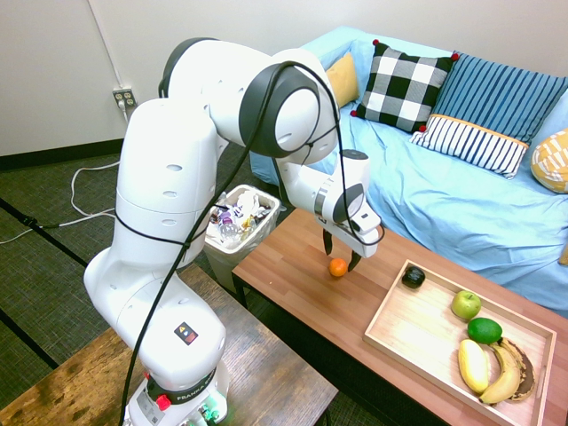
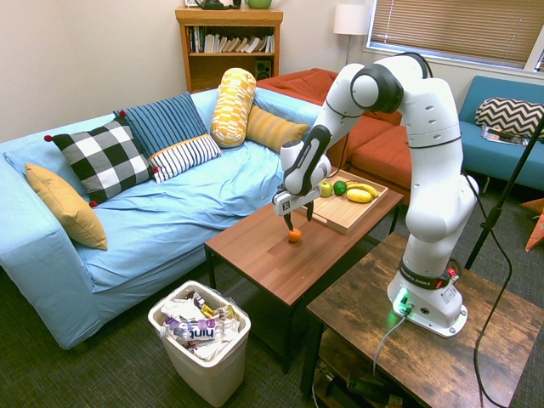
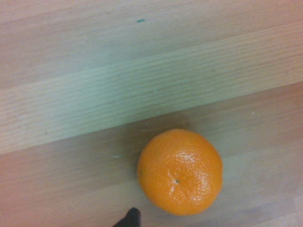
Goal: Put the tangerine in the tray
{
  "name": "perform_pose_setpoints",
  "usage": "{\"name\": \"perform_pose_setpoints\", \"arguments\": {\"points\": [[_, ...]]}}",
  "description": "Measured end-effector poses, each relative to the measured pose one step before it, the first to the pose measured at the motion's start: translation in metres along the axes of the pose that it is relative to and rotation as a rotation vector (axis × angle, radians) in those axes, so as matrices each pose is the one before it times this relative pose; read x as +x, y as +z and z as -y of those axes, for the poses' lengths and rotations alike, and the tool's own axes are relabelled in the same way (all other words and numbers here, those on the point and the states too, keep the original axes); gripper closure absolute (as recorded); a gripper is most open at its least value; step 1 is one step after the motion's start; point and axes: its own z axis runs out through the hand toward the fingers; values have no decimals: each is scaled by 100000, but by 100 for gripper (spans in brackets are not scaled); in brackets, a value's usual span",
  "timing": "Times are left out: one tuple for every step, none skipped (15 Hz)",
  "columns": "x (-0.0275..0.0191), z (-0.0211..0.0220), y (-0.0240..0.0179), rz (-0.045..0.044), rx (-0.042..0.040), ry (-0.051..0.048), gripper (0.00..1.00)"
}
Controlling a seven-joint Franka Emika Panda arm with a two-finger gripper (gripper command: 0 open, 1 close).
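The tangerine (image 1: 337, 267) sat bare on the brown wooden desk (image 1: 293, 275), well apart from the tray (image 1: 417, 333) and not yet lifted. In the wrist view the tangerine (image 3: 180, 172) filled the lower middle of the picture, stem dimple up, with plain wood grain around it. Our hand (image 1: 342, 255) hung straight down over the fruit with its fingers spread apart and nothing between them; the fingers were still above the tangerine, and neither one touched it.

We judged this to be the reach-and-grasp step, with the carry still to come. The next move called for settling the fingers low enough to bracket the widest part of the fruit, then closing gently, since a round fruit can roll away from an off-centre pinch.

The light-wood tray lay further along the same desk, toward the sofa (image 1: 461, 204). It already held a green apple (image 1: 466, 304), a lime (image 1: 485, 330), two bananas (image 1: 491, 367) and a small dark fruit (image 1: 413, 277) in its near corner, which we could not name. A good stretch of bare tray floor remained beside the dark fruit for the tangerine. On the floor beside the desk stood a white bin (image 1: 240, 232) full of wrappers.
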Motion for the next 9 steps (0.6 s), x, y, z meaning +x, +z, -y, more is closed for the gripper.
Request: {"name": "perform_pose_setpoints", "arguments": {"points": [[364, -75, 616, 699, -202, 84, 0], [252, -67, 722, 730, -120, -104, 0], [152, 51, 647, 580, 253, -202, 0], [138, 172, 499, 511, 522, 17, 0], [142, 282, 176, 518, 619, -109, 0], [135, 429, -160, -8, 914, -88, 0], [-35, 424, -135, -44, 675, -128, 0], [-100, 379, -33, 13, 424, -342, 0], [-221, 379, 154, 106, 34, -436, 0]]}}
